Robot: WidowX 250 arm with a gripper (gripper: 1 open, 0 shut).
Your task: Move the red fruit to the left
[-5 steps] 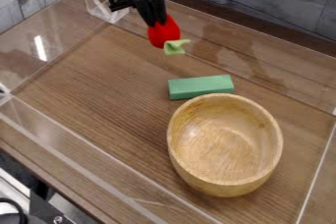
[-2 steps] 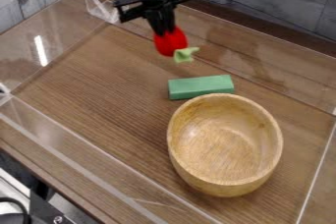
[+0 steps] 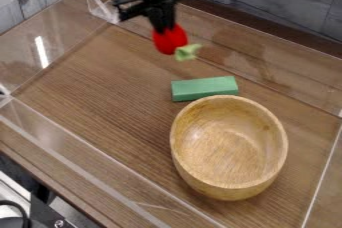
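Fruit (image 3: 167,41): 1 item, small, rounded, bright red, with a light green leafy end (image 3: 189,51) pointing toward lower right. Location: upper middle of the single view, far part of the surface (image 3: 94,92), directly below the pincer. It hangs above the surface, held by the pincer.

Pincer (image 3: 163,28): 1 item, black, on a dark arm entering from the top edge. Points steeply downward. Fingers drawn together and clenched on the fruit's upper part; the red body shows below the fingertips.

Block (image 3: 205,88): 1 item, flat, green, rectangular. Lies on the surface near the centre of the view, long side running left to right with a slight tilt upward at the right. Sits below the fruit in the picture, apart from it, and just beyond the bowl's far rim.

Bowl (image 3: 230,148): 1 item, wooden, round, light in colour, upright, mouth facing up. Occupies the lower right area. Much larger than the fruit. Interior shows only wood grain.

Surface: dark brown wood grain, 1 panel, carrying the block and the bowl.

Walls (image 3: 34,42): clear plastic panels enclosing the surface at left, front and right, with reflections along their edges.

Background (image 3: 267,2): grey planked wall beyond the far edge.
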